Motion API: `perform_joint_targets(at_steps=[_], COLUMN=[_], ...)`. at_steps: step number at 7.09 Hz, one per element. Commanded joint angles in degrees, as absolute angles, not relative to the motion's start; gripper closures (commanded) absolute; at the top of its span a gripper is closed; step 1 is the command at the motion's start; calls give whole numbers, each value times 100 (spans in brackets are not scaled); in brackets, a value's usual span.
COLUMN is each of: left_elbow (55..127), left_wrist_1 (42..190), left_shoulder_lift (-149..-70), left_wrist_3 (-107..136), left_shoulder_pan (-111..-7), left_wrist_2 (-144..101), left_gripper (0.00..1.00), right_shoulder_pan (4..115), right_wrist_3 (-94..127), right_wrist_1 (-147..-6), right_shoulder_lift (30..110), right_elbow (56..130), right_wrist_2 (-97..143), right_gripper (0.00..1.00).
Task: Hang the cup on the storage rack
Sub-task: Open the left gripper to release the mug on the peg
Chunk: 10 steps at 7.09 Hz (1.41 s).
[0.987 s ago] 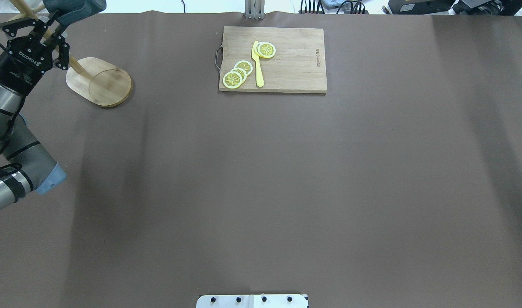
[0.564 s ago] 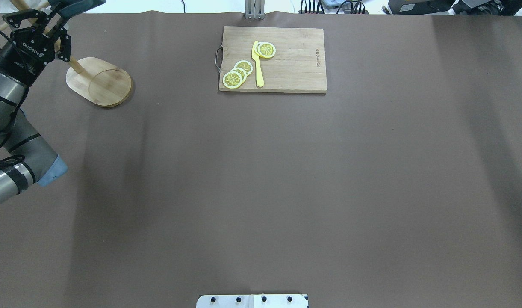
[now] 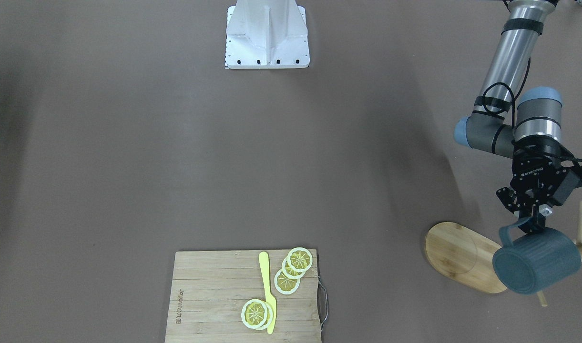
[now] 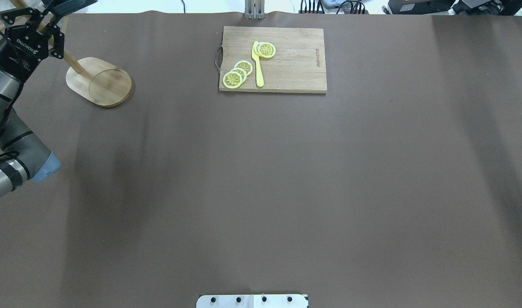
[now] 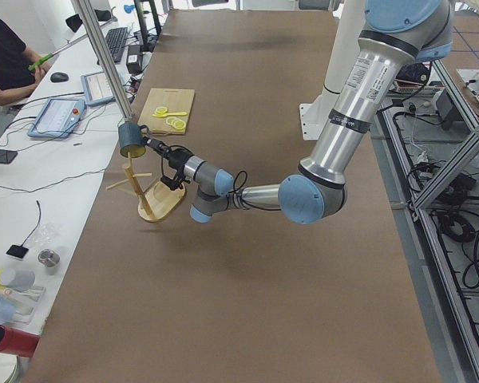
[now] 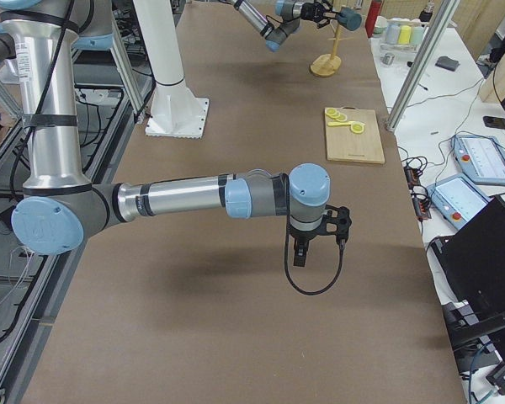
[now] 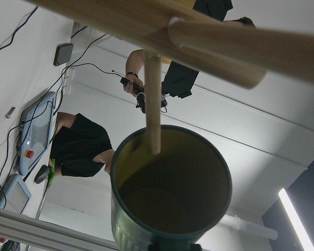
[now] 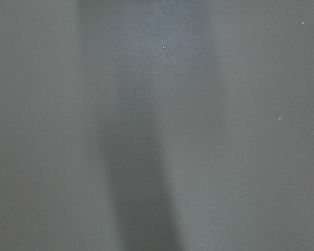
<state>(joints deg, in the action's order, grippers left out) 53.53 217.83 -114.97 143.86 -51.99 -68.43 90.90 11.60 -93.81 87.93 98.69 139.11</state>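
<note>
One rack peg point(image 7: 153, 104) inside cup point(image 7: 170, 204)

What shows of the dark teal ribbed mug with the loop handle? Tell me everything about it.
The dark teal-blue ribbed mug, yellowish-green inside, hangs in the air tipped on its side above the bamboo mug tree. The left gripper is shut on it next to the loop handle. In the wrist view a thin peg ends at its open mouth; contact is unclear.

cup point(image 3: 536, 259) cut by overhead view's top edge; storage rack point(image 3: 462, 257) pole hidden behind it in front view, pegs clipped at right edge; cup in right view too small to judge
</note>
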Motion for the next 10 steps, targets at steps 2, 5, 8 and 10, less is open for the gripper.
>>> perform_joint_targets(at_steps=[2, 5, 8, 10], left_elbow=[5238, 5221, 5221, 5212], left_wrist_1=[21797, 21814, 21867, 21867], left_shoulder_lift=[-11479, -11400, -11242, -11233], left_wrist_3=[14546, 14792, 15107, 15423], left_shoulder_pan=[-5238, -5238, -5221, -5221], left_wrist_2=[-6873, -6891, -6891, -6891], left_gripper=[100, 100, 100, 100], right_shoulder_pan=[9070, 9062, 9044, 9044], right_wrist_3=[1169, 1169, 1169, 1169], right_wrist_1=[-9571, -9571, -9571, -9571], right_shoulder_lift=[8789, 8789, 8789, 8789], right_elbow=[10046, 10055, 10046, 10046], right_wrist_2=[13878, 13878, 13878, 13869], right_gripper=[0, 0, 0, 0])
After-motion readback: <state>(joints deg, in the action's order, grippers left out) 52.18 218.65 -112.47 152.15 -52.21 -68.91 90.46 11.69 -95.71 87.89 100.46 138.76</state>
